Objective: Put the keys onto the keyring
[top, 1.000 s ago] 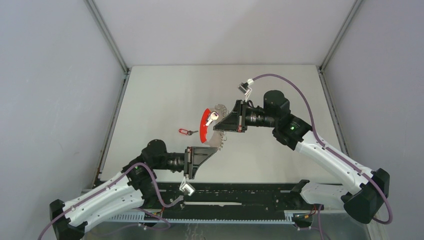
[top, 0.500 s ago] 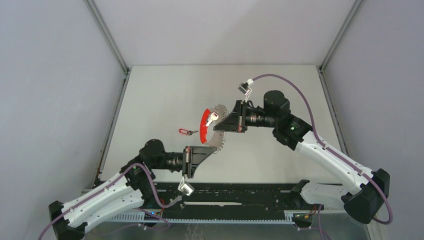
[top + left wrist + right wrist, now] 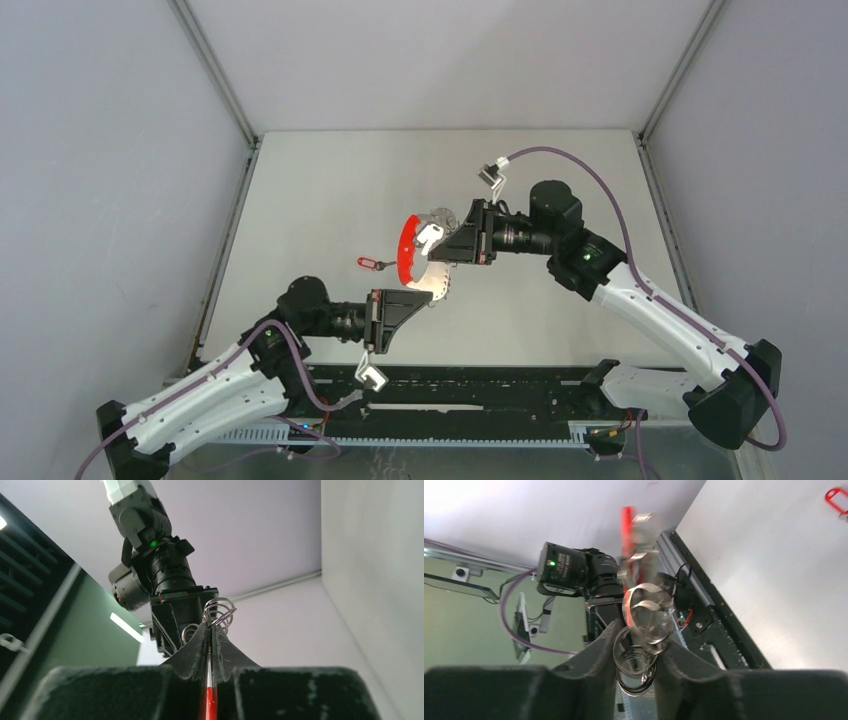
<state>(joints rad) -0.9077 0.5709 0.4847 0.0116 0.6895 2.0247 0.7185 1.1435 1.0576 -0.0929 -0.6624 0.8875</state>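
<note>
The keyring [image 3: 405,250] hangs above the table between both arms, a red arc with a silver-grey part [image 3: 438,284] carrying small metal loops. My left gripper [image 3: 427,298] is shut on its lower end. In the left wrist view the thin red-and-white edge [image 3: 208,700] sits pinched in the left gripper [image 3: 210,626], with loops [image 3: 220,612] beyond the tips. My right gripper [image 3: 440,243] is at the upper end, jaws parted. Blurred rings [image 3: 638,655] lie loose inside the right gripper [image 3: 640,632]. A pale key-shaped piece [image 3: 429,236] hangs there. The red-tagged key [image 3: 371,264] lies on the table.
The red key tag [image 3: 836,496] also shows far off in the right wrist view. A black rail [image 3: 470,385] runs along the near table edge between the arm bases. Grey walls close the table on three sides.
The left gripper has closed on the keyring's lower end. The right gripper's jaws have parted from the rings. The keyring has shifted slightly.
</note>
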